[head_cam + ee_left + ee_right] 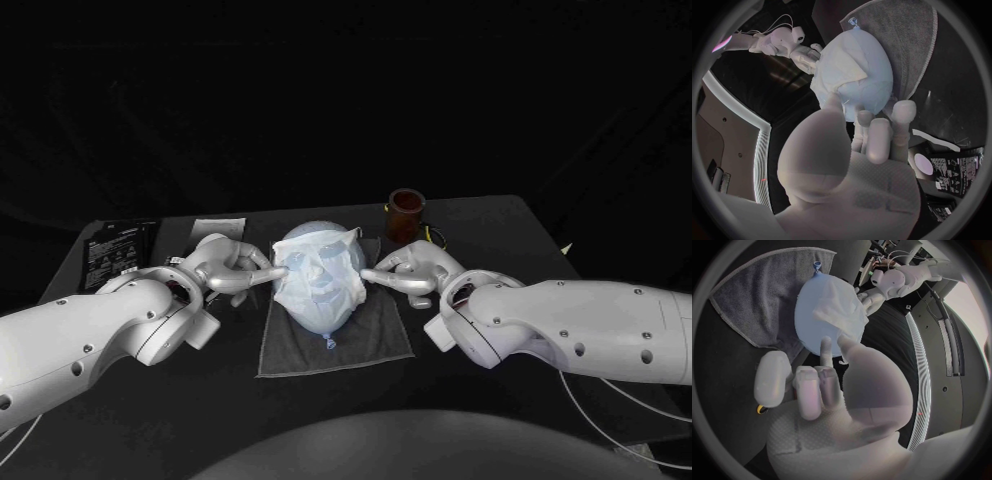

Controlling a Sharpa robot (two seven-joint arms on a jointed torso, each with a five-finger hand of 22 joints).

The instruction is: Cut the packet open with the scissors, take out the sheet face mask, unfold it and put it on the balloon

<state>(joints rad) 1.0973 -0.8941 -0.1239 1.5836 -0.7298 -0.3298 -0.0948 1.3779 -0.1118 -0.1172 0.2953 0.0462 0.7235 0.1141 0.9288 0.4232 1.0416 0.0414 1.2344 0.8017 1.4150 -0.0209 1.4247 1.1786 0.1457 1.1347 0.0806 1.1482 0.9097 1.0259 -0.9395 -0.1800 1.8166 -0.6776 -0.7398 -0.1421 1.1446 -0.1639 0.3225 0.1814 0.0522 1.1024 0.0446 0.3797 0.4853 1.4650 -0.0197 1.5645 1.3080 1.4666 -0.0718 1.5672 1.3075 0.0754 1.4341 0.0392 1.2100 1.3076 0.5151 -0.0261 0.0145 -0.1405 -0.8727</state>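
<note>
Final step: sheet mask (320,265) sits on the balloon (870,85), left hand (224,265) and right hand (411,268) at its edges, can't tell if pinching; next, probably smooth it flat

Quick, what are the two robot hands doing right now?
Left robot hand: touching the edge of the white sheet face mask on the pale blue balloon.
Right robot hand: touching the mask's other edge.
</note>
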